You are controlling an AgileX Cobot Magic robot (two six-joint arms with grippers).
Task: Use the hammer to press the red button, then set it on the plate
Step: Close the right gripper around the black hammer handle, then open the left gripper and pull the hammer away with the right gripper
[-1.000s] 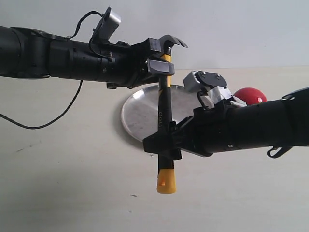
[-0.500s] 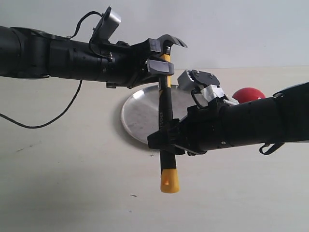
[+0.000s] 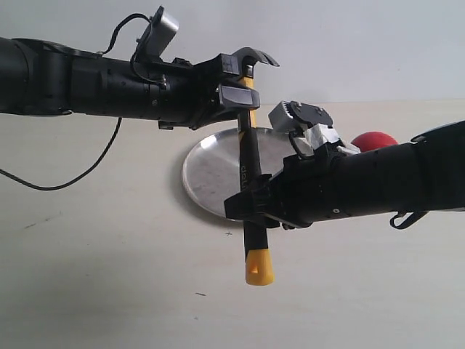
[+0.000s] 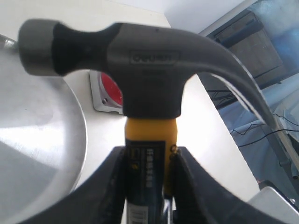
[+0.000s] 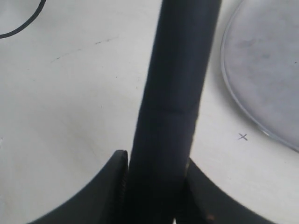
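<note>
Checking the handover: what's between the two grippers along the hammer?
A stretch of the hammer's black handle with white lettering, between the left gripper at the yellow neck and the right gripper below; the exterior view shows it.

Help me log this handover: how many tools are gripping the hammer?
2. The left tool clamps the hammer just below its head; the right tool clamps the black handle lower down.
</note>
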